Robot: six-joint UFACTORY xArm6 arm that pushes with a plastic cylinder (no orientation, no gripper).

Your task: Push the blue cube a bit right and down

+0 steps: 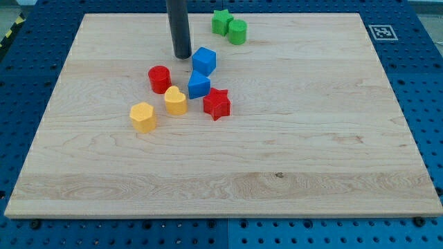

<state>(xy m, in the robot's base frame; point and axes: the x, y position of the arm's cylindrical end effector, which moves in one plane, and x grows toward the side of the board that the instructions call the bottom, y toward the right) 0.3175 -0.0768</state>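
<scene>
The blue cube sits on the wooden board in the upper middle. My tip rests on the board just to the cube's left and slightly above it, a small gap apart. A second blue block, wedge-like, lies right below the cube. A red star sits below and to the right of that block.
A red cylinder lies left of the blue blocks. A yellow heart-like block and a yellow hexagonal block sit lower left. A green star and a green cylinder touch at the top.
</scene>
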